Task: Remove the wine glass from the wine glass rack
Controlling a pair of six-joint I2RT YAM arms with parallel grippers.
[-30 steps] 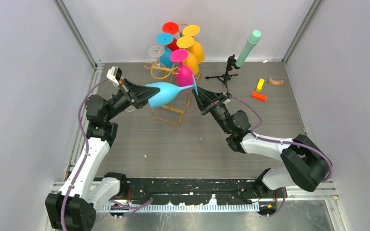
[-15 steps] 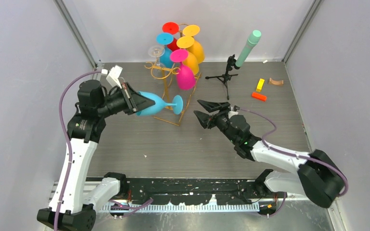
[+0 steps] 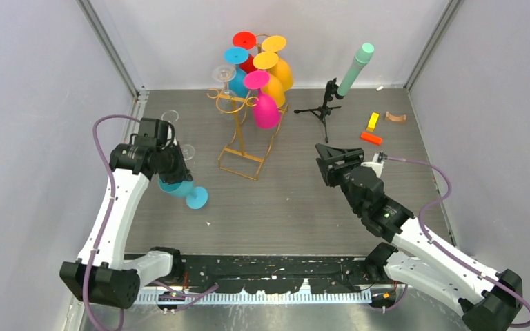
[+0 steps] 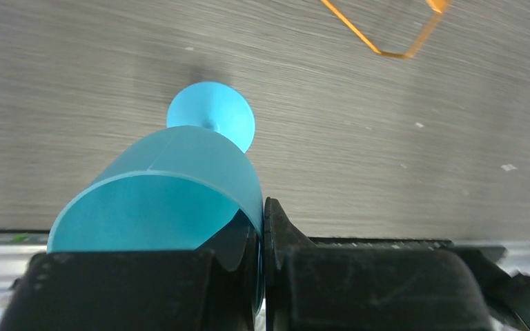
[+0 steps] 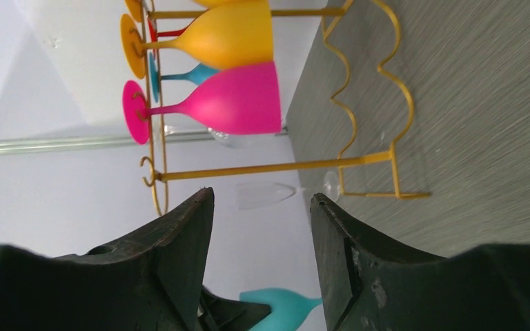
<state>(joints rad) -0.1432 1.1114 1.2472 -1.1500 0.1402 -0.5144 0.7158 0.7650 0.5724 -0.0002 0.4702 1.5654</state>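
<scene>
The wine glass rack [image 3: 240,138] stands on the tabletop [image 3: 283,203] near the middle of the far edge, and several hanging glasses [image 3: 267,110] are on its arms. Left of it and nearer the front, toward the left edge, the wine glass [image 3: 179,187] sits in the jaws of the left gripper [image 4: 263,227], apart from the rack, its foot lowest. One standing glass is between the rack and the left edge, just beside the left gripper. Right of the rack, near the far edge, a tripod [image 3: 321,110] carries a tube [image 3: 355,69]. Toward the far right corner lie three small pieces [image 3: 370,138], near one another. The right gripper [image 3: 331,155] is in front of the tripod, to the right of the rack's base.
</scene>
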